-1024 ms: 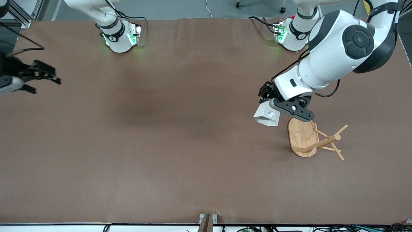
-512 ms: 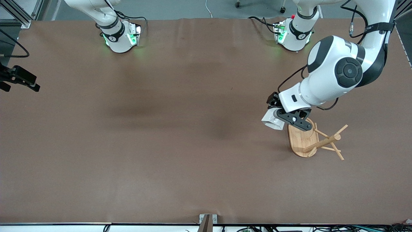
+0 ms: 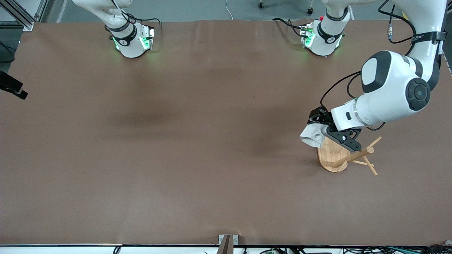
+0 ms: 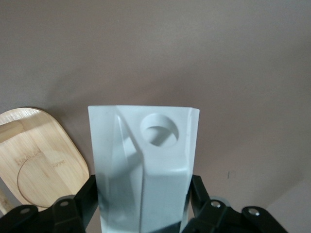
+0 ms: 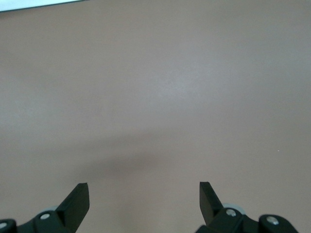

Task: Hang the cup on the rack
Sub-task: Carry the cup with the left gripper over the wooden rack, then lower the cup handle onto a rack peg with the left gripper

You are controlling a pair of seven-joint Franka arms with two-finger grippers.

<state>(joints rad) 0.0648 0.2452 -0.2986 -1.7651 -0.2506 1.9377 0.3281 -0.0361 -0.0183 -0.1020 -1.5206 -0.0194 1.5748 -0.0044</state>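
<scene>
Bamboo mug tree (image 3: 333, 155) stands on the brown desk (image 3: 197, 148) toward the left arm's end, its pegs bare. Over its base's edge, the left pincer (image 3: 323, 131) is clamped on the white faceted cup (image 3: 312, 137), handle hole showing. At the right arm's end, the right pincer (image 5: 144, 200) waits, fingers spread wide and empty.

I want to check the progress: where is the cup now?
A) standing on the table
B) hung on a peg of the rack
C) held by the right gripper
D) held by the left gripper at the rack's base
D: the left gripper is shut on the cup at the base edge of the rack; no peg passes through its handle.
</scene>
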